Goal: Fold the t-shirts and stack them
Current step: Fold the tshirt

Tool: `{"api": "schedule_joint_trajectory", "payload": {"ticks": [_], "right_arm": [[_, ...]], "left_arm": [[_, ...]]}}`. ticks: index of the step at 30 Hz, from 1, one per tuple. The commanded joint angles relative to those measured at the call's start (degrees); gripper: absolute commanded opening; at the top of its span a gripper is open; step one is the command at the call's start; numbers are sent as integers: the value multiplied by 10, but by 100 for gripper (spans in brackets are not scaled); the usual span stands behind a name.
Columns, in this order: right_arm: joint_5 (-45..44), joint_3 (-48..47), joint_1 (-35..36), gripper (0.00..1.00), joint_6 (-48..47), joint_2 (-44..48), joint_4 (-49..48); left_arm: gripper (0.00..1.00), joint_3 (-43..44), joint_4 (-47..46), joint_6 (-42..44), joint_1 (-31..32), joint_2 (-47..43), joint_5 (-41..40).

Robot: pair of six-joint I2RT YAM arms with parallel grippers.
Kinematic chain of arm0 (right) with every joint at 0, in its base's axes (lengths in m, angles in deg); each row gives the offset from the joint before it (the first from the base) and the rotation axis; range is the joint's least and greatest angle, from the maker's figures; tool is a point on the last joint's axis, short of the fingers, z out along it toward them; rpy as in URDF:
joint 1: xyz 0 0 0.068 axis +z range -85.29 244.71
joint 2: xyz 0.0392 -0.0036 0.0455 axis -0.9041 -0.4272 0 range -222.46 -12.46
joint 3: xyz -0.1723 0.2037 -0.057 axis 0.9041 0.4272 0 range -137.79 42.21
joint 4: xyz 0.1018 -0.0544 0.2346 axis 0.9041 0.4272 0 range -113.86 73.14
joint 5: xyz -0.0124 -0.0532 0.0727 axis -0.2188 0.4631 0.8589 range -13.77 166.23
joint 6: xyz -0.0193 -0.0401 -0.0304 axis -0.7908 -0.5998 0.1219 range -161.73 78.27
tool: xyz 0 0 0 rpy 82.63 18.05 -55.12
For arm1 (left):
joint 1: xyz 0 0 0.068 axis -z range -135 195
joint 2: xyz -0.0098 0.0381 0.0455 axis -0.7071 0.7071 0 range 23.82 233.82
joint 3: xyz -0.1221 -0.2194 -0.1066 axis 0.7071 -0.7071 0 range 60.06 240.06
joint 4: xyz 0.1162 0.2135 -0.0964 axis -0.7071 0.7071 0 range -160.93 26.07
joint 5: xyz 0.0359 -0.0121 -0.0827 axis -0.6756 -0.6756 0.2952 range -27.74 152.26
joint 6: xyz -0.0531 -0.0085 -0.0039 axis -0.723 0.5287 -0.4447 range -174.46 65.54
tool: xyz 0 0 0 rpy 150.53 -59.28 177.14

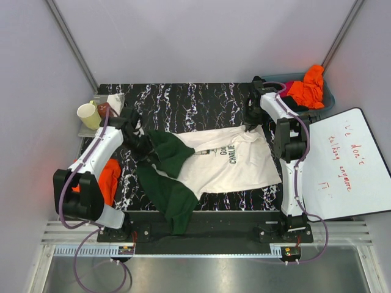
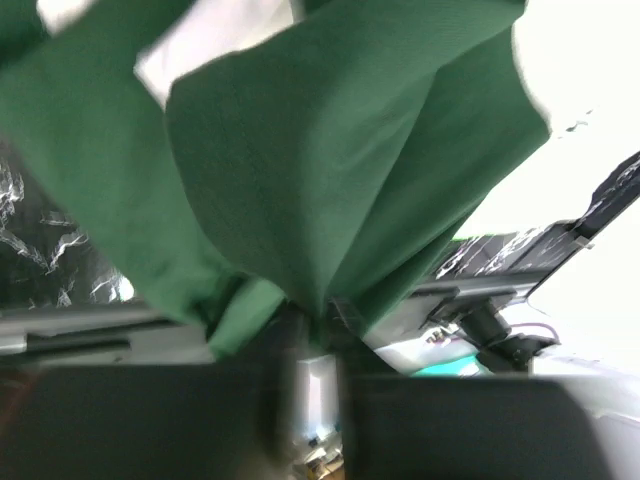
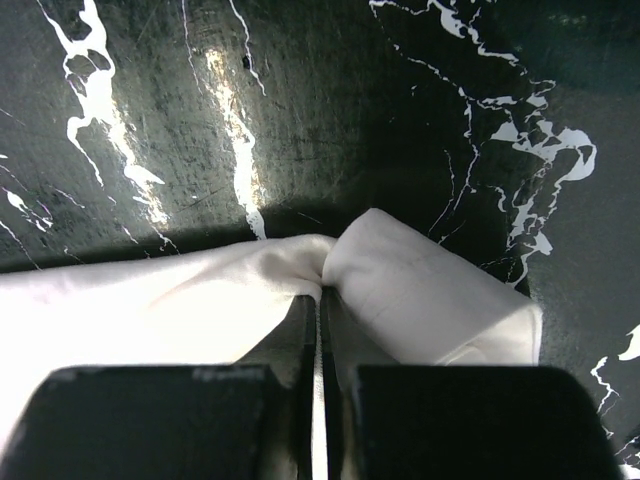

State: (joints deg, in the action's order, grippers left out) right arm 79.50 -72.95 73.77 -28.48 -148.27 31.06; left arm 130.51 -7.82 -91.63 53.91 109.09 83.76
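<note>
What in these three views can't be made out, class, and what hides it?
Top view: the print on the cream t-shirt, partly folded under and too small to read.
Top view: the orange t-shirt, mostly behind the left arm.
Left wrist view: the left gripper, blurred and draped by the green sleeve.

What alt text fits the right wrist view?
The right gripper is shut on a bunched fold of the cream shirt, pinched between its fingertips. Beyond it lies the black marbled table, streaked with white veins and glare.
</note>
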Motion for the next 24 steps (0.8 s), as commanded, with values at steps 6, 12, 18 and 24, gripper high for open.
{"api": "schedule_joint_trajectory", "payload": {"ticks": [6,12,18,24], "right_arm": [[-8,26,-2,0,-10,-14,11],[1,27,-2,0,-10,-15,9],[7,30,-2,0,-12,-9,10],[15,32,-2,0,-16,-4,9]], "left_arm": [[99,30,83,39,5,-61,-60],[90,108,-34,35,4,33,-74],[80,194,-67,60,11,221,-55],[73,255,-69,73,29,307,-75]]}}
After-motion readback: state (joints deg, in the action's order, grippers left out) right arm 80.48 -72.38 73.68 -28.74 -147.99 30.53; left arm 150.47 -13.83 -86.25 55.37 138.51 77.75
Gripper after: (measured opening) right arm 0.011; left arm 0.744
